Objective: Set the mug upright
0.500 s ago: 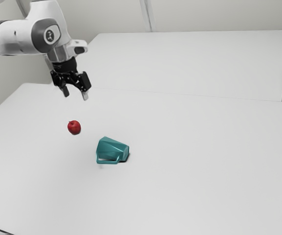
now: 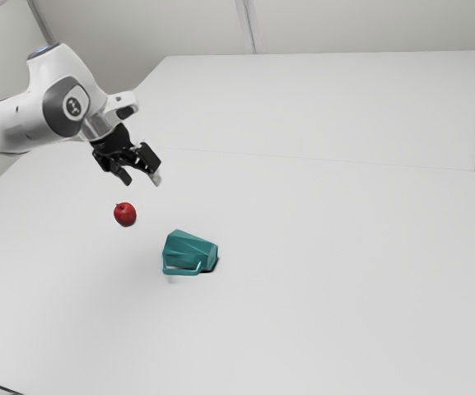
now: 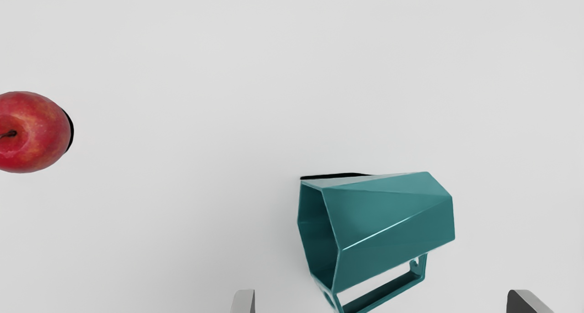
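My gripper [image 2: 140,178] hangs in the air above the table, up and toward the exterior view's left from the teal mug [image 2: 189,251]. The mug lies on its side, its mouth toward the exterior view's left and its handle on the side nearer that camera. In the wrist view the fingertips of my gripper [image 3: 381,301] stand wide apart with nothing held. Beyond them, the faceted mug [image 3: 388,217] shows its dark opening, and the handle's end is cut off by the picture edge.
A red apple [image 2: 125,214] rests on the white table [image 2: 328,288], off the mug's mouth side and below my gripper in the exterior view. The same apple [image 3: 34,133] is partly cut off in the wrist view.
My gripper has moved lower and toward the exterior view's right, closer to the mug, and the hand has tilted. The mug and apple have stayed where they were.
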You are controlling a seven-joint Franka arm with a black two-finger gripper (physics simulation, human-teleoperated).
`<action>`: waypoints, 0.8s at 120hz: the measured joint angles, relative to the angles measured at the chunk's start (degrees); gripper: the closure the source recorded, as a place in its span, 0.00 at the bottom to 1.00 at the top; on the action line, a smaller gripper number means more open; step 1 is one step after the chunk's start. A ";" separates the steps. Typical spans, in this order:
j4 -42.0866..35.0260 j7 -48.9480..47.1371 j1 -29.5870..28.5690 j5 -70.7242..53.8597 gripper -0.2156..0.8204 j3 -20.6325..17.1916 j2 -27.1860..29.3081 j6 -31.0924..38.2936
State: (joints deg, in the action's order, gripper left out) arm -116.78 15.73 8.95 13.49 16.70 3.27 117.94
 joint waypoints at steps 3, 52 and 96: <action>-1.42 0.08 -0.56 1.28 0.21 0.07 0.59 1.22; -11.97 8.70 -2.38 31.91 0.21 2.43 -1.24 12.48; -20.60 27.96 -1.85 42.52 0.21 2.46 -0.63 15.85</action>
State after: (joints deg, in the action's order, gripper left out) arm -137.38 43.69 7.10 56.01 19.15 2.63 133.79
